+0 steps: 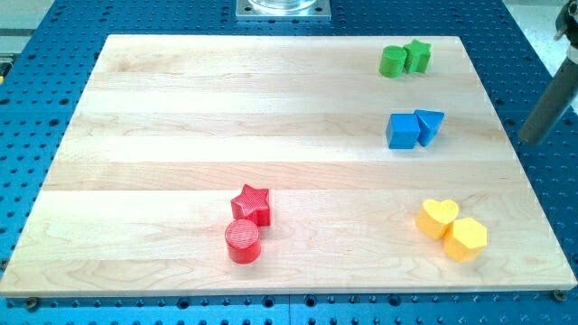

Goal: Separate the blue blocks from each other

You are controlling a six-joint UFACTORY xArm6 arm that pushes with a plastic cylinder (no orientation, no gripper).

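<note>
A blue cube (402,130) and a blue triangular block (430,125) sit touching each other at the view's right, on the wooden board (181,135). The cube is on the left, the triangle on the right. My dark rod comes in from the view's right edge, and my tip (528,141) is off the board's right edge, about a hundred pixels to the right of the blue triangle and touching no block.
A green cylinder (393,61) and a green star (417,56) touch at the top right. A yellow heart (438,218) and a yellow hexagon (466,239) touch at the bottom right. A red star (252,205) and a red cylinder (243,241) touch at bottom centre.
</note>
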